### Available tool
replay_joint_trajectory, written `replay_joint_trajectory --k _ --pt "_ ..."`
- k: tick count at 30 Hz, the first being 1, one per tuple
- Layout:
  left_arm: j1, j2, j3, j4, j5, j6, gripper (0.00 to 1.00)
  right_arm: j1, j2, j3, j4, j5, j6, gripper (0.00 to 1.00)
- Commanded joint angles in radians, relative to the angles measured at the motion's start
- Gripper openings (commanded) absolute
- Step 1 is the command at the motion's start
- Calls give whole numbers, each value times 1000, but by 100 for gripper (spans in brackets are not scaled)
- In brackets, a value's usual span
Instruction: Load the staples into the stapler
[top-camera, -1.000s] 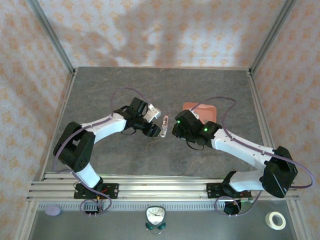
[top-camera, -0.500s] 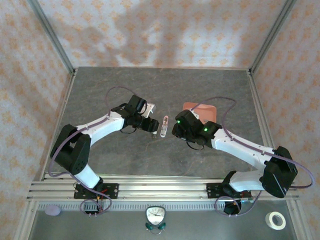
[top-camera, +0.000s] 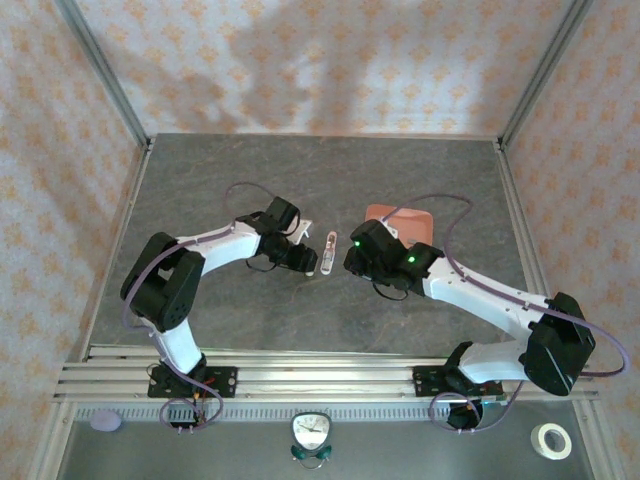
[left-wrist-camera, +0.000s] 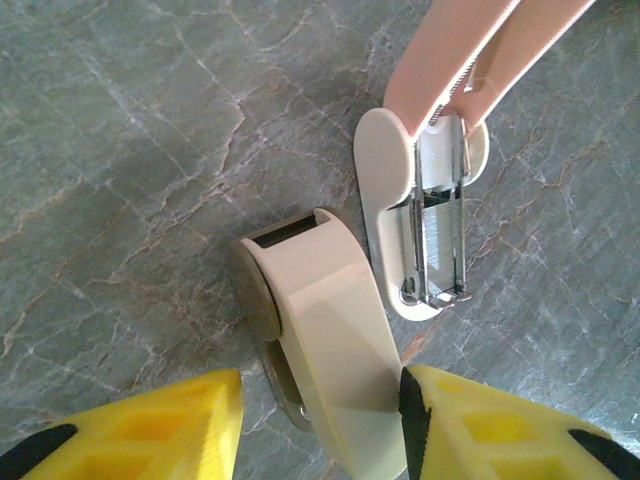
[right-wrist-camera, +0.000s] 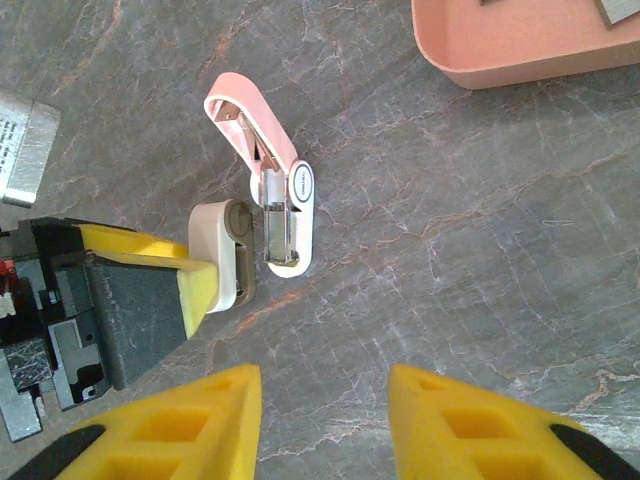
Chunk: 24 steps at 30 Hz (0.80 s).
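left tool (left-wrist-camera: 320, 378) spread around one cream piece (left-wrist-camera: 330, 310) beside one opened pink stapler (left-wrist-camera: 392, 170); right tool (right-wrist-camera: 322, 378) spread too.

The salmon tray (right-wrist-camera: 500, 45) is cut off at one o'clock, its staples (right-wrist-camera: 620, 8) mere slivers at the edge; the stapler (left-wrist-camera: 385, 190) loses its pink lid (left-wrist-camera: 470, 40) at one o'clock in the left wrist view.
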Motion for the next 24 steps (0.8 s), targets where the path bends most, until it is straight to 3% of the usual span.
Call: replay_joint_trajectory --k 1,11,19,24 --pt "5 34 -14 -87 -89 43 46 -2 -37 -24 10 28 23 38" --pt "5 -23 -11 -82 -105 49 47 -2 -44 -12 9 31 19 39" --pt "5 -101 28 -95 -67 30 62 -2 -47 -9 22 22 21 39" --pt "5 -146 65 -138 -60 16 64 -1 -34 -6 51 4 24 40"
